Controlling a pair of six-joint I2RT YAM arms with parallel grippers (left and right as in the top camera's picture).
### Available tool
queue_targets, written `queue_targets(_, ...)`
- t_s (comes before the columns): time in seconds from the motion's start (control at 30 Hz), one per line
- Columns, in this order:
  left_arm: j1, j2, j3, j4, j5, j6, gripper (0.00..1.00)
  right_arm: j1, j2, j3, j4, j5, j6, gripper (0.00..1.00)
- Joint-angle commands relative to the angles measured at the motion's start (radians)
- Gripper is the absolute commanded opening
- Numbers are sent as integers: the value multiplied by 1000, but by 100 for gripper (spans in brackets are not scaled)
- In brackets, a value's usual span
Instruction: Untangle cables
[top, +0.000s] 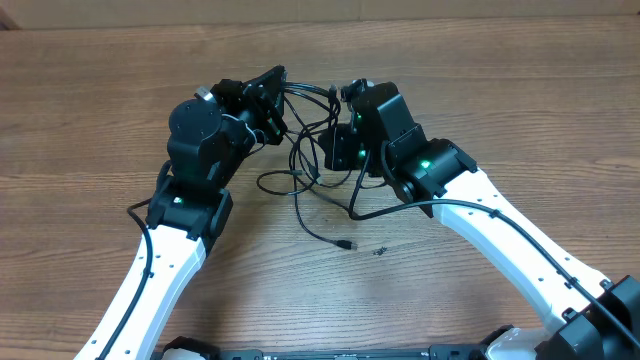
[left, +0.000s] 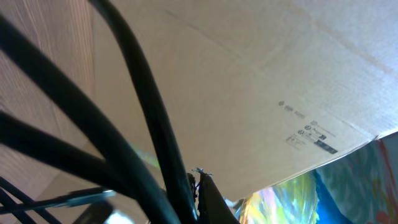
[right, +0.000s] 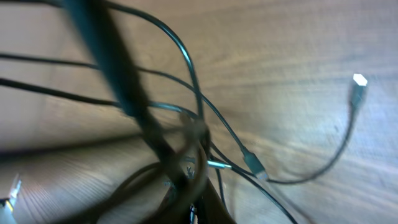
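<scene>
Blurred black cables (right: 158, 134) crowd the lens, bunched at closed fingers.
The left fingers (top: 270, 95) and right fingers (top: 340, 148) both pinch the cables above the tabletop (top: 100, 100); one plug end (top: 345, 244) lies on it.

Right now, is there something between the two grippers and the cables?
Nothing visible is in the way. The left gripper and the right gripper are both closed on the cables, which stretch between them.

A wooden table (top: 90, 120) with brown grain is filling the scene and taking even, soft light. A tan cardboard panel (left: 261, 74) is standing along the far edge, showing small printed marks (left: 311, 134). Blurred blue and yellow material (left: 348, 193) is showing past its edge.
</scene>
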Motion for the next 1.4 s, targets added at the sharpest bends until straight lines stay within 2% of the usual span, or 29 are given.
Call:
queue_targets(0.0,-2,-6,10,-1,-117,-14,4,3,8,13,-57,11,0,4)
queue_targets(0.43,-2,-6,10,-88,-312,-14,4,3,8,13,-200,15,0,4)
queue_targets(0.67,-1,-6,10,-88,-373,-14,4,3,8,13,-213,14,12,4)
queue_targets(0.8,-1,-6,10,-89,-349,-12,4,3,8,13,-213,16,11,4)
queue_targets(0.83,-1,-6,10,-89,-330,-13,4,3,8,13,-211,19,11,10)
queue_targets(0.87,-1,-6,10,-88,-304,-12,4,2,8,13,-208,24,11,23)
queue_targets(0.9,-1,-6,10,-87,-273,-13,4,1,8,13,-206,32,11,41)
queue_targets(0.93,-1,-6,10,-84,-252,-13,4,0,8,13,-204,42,11,47)
queue_targets(0.97,-1,-6,10,-84,-235,-12,4,0,8,13,-204,53,11,64)
queue_targets(1.0,-1,-6,10,-84,-218,-5,4,-2,8,13,-204,65,11,72)
queue_targets(1.03,-1,-6,10,-84,-204,6,4,-4,8,13,-204,72,11,77)
queue_targets(1.13,-1,-6,10,-84,-166,62,4,-18,8,13,-200,79,11,82)
queue_targets(1.2,-1,-6,10,-83,-142,102,4,-32,7,13,-191,79,11,83)
queue_targets(1.37,-1,-6,10,-84,-9,296,4,-80,-7,14,-186,74,11,83)
